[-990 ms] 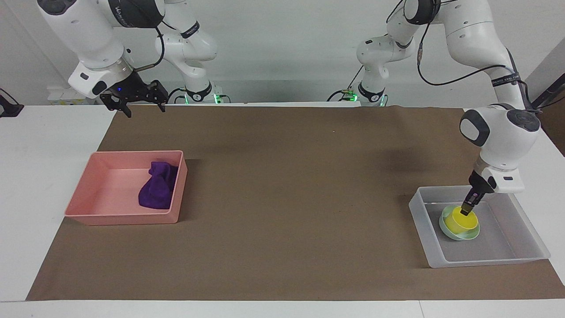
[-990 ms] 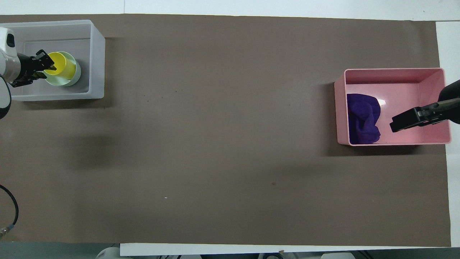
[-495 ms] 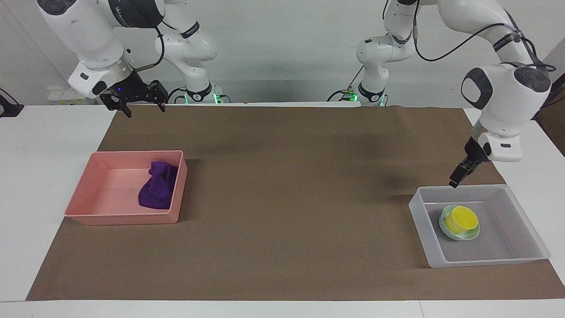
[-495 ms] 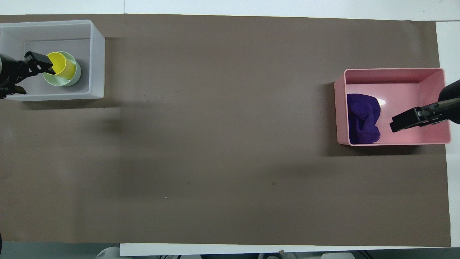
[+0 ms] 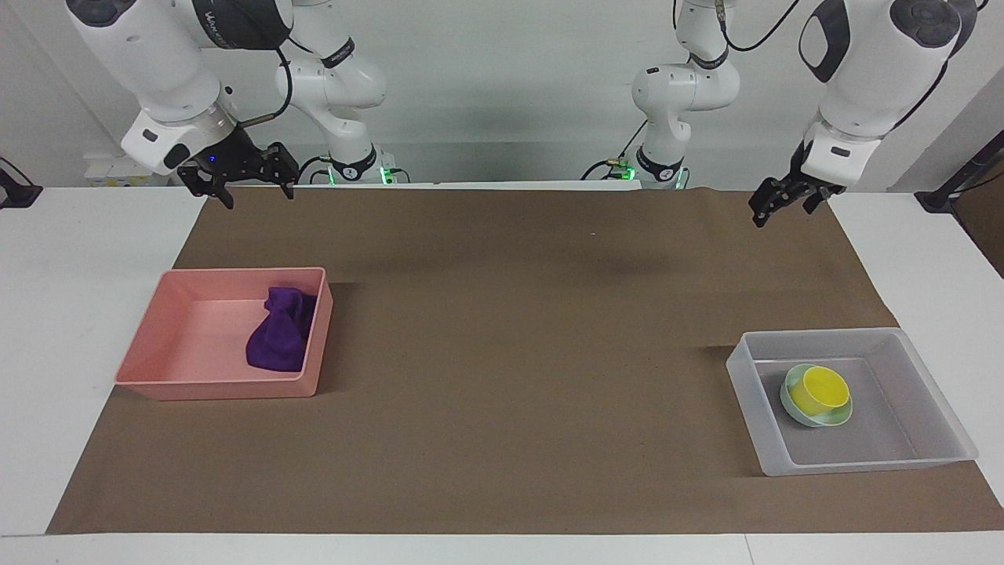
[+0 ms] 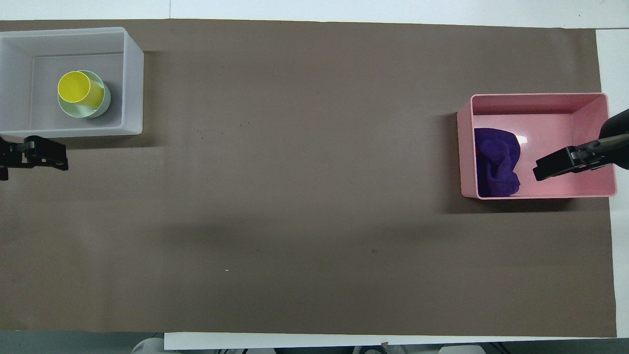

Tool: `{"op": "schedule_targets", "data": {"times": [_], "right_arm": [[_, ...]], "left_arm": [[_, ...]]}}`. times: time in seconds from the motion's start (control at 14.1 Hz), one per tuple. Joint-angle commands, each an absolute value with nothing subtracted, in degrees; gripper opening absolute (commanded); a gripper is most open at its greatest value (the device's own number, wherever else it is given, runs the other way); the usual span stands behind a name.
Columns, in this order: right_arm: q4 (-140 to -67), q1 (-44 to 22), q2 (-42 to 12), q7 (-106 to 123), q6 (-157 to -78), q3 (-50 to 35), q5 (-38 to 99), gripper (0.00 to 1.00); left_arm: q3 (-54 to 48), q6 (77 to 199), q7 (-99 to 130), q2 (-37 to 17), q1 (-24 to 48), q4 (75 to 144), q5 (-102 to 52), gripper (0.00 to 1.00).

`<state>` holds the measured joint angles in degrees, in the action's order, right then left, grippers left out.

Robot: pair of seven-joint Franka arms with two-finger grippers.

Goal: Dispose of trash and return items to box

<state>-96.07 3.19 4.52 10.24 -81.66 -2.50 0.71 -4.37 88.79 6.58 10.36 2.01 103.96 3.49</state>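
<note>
Purple cloth (image 5: 280,339) sits in the pink tray (image 5: 149,347) at the right arm's end of the tabletop: soft, light, bunchy, so pinch a top fold. Yellow cup (image 5: 820,390) is nested in the mint bowl (image 5: 791,408) inside the clear box (image 5: 933,428) at the left arm's end: light, rigid, slick plastic, best taken by the rim. Left gripper (image 5: 778,202) hangs over bare mat, jaws apart, holding nothing. Right gripper (image 5: 239,179) waits high over the pink tray, jaws wide, empty.
</note>
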Motion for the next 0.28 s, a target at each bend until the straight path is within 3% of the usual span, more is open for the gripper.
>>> {"op": "schedule_targets", "data": {"times": [0.0,0.21], "right_arm": [[-96.68,3.6,5.19,9.84,-81.3,-2.72,0.97,0.99],[-96.68,3.6,5.19,9.84,-81.3,-2.72,0.97,0.99]], "left_arm": [[-3.69,88.33,0.8,9.84,1.67,102.83,3.95,1.0],[-3.69,88.59,0.7,9.76,1.67,102.66,3.69,1.0]]}}
